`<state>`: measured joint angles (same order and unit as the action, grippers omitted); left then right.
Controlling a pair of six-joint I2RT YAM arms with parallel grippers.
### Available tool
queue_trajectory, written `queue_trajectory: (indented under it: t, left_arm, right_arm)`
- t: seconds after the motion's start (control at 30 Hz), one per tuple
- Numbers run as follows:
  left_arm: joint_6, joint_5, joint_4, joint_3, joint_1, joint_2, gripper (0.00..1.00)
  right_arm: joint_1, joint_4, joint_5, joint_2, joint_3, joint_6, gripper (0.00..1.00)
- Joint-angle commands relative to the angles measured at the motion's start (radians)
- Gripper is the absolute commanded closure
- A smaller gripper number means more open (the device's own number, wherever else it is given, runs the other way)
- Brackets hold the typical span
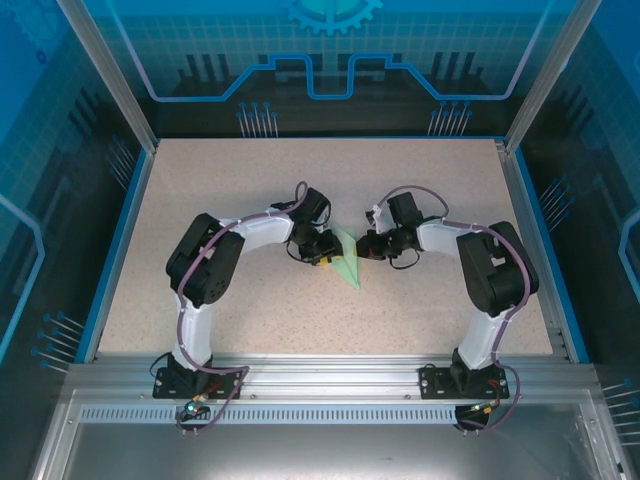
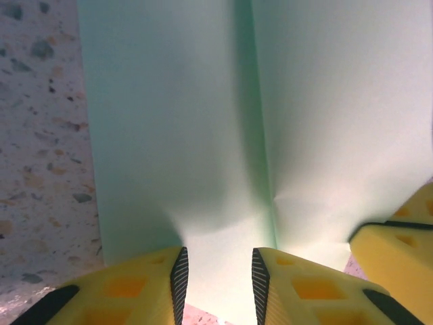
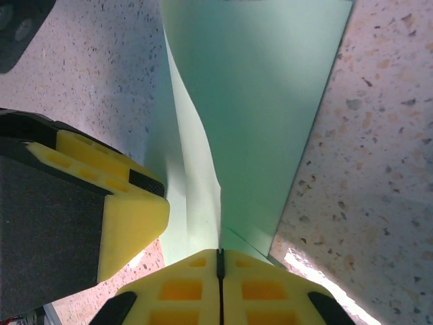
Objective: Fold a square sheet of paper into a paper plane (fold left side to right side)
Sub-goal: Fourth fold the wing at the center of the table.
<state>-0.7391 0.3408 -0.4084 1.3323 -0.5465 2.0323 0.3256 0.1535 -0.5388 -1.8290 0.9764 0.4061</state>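
Right wrist view: right gripper (image 3: 218,256) pinches the paper (image 3: 260,101); left wrist view: left gripper (image 2: 218,263) spread astride it.

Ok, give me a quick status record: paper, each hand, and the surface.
paper: pale mint sheet, creased lengthwise, between the two hands near the table's middle
left hand: open, paper showing in the gap between its fingers
right hand: shut on the paper's edge
spacing: hands close together, facing each other across the paper
table: speckled beige
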Motion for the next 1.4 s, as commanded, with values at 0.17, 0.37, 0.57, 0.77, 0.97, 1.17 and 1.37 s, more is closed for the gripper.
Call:
queue_trajectory:
  t: [0.17, 0.37, 0.57, 0.77, 0.97, 1.17, 1.37]
  left_arm:
    - [-0.037, 0.026, 0.06, 0.026, -0.014, 0.02, 0.6]
    - [-0.045, 0.026, 0.055, 0.046, -0.017, 0.048, 0.58]
    - [-0.051, 0.018, 0.037, 0.064, -0.023, 0.075, 0.59]
    - [-0.051, 0.014, 0.036, 0.062, -0.022, 0.073, 0.59]
    - [-0.049, 0.013, 0.034, 0.063, -0.023, 0.071, 0.59]
    - [-0.049, 0.012, 0.03, 0.065, -0.024, 0.068, 0.59]
    - [-0.048, 0.012, 0.027, 0.069, -0.026, 0.07, 0.59]
  right_arm:
    - [0.007, 0.032, -0.004, 0.015, -0.012, -0.018, 0.93]
    - [0.01, 0.037, 0.0, 0.029, -0.013, -0.023, 0.88]
    - [0.013, 0.077, 0.064, 0.121, -0.043, -0.048, 0.7]
    - [0.097, 0.195, 0.264, 0.282, -0.123, -0.072, 0.62]
    - [0.263, 0.235, 0.489, 0.367, -0.193, -0.037, 0.61]
    - [0.359, 0.268, 0.589, 0.318, -0.152, -0.038, 0.62]
    - [0.394, 0.279, 0.623, 0.252, -0.102, -0.044, 0.66]
